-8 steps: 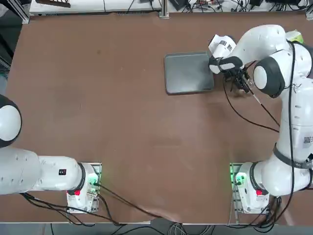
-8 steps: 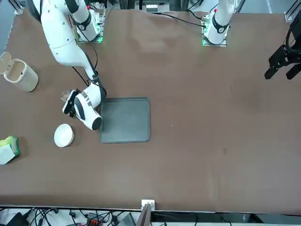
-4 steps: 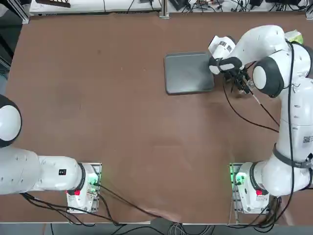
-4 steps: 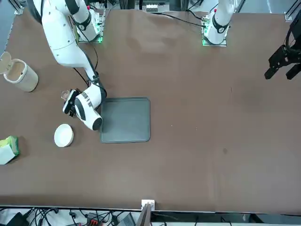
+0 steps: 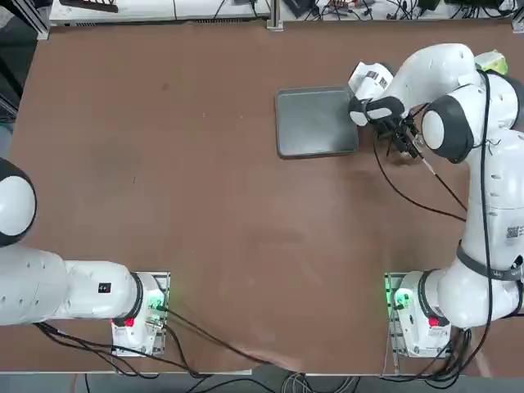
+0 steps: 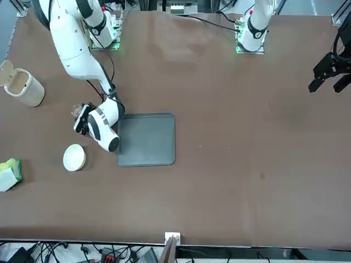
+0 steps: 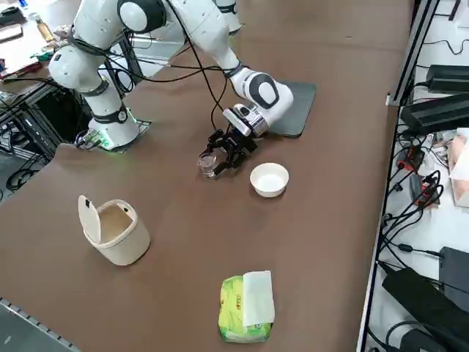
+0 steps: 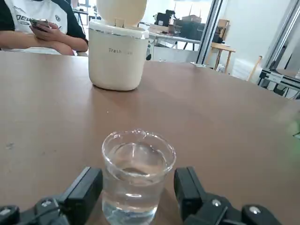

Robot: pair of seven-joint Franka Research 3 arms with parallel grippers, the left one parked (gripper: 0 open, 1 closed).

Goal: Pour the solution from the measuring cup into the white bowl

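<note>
Right tool (image 8: 136, 194) sits low on the brown bench (image 7: 220, 242), jaws wide, straddling the tiny clear glass measuring cup (image 8: 137, 176) with gaps on both sides, no grip yet. Cup stands upright on the bench, roughly two-thirds full of clear liquid, rim glinting. Small round white bowl (image 7: 269, 180) sits near, at about 4 o'clock from the cup in the right side view. My read: close evenly at mid-height, lift level, tilt slowly over the bowl.
</note>
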